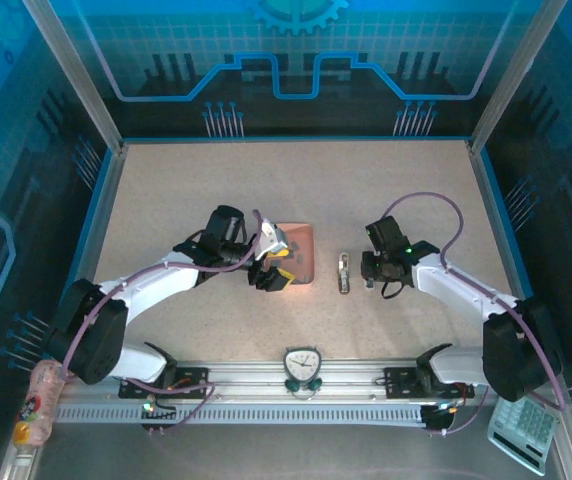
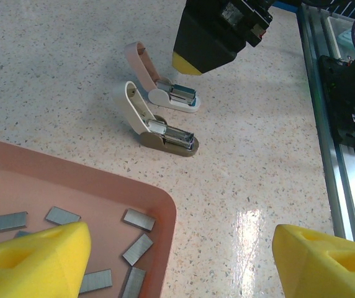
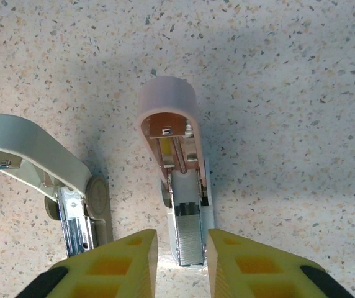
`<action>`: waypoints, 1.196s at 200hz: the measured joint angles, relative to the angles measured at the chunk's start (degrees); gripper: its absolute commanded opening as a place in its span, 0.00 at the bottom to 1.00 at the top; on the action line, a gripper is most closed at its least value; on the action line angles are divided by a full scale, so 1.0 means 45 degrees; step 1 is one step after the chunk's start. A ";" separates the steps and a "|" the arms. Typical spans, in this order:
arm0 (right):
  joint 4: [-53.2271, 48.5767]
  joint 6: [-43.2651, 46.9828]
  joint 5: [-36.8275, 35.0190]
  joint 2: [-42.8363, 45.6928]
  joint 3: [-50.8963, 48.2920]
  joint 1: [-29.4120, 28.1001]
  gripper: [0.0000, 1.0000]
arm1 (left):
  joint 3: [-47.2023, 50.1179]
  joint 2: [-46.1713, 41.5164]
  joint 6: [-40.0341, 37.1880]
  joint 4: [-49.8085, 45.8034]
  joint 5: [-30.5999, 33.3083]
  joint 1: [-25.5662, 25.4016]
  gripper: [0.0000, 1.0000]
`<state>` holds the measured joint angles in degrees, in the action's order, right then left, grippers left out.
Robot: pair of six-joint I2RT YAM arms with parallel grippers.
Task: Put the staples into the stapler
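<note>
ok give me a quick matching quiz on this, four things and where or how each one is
Things:
1 tray
2 strips
3 pink-lid stapler
4 left gripper

States:
a open, over the tray's edge
b lid up, below the right gripper
c pink, with a low rim
d lying loose in the tray

Pairs: 1-c, 2-d, 3-b, 4-a
</note>
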<state>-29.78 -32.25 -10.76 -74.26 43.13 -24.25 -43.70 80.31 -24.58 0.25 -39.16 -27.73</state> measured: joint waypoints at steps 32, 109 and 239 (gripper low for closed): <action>0.0005 -0.0087 0.0364 -0.0549 0.0000 0.0015 0.30 | -0.0005 0.0000 0.0000 0.0000 0.0000 -0.0010 0.78; 0.0029 -0.0117 0.0437 -0.1666 0.0058 0.0015 0.30 | -0.0010 0.0000 -0.0005 -0.0005 0.0073 -0.0044 0.78; 0.0068 -0.0019 0.0257 -0.2074 0.0107 0.0015 0.18 | -0.0019 0.0000 -0.0233 -0.0005 0.0097 -0.0044 0.78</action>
<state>-29.47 -32.34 -9.61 -83.59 43.62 -24.18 -43.79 80.31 -25.63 0.23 -38.72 -27.92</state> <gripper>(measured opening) 0.184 0.781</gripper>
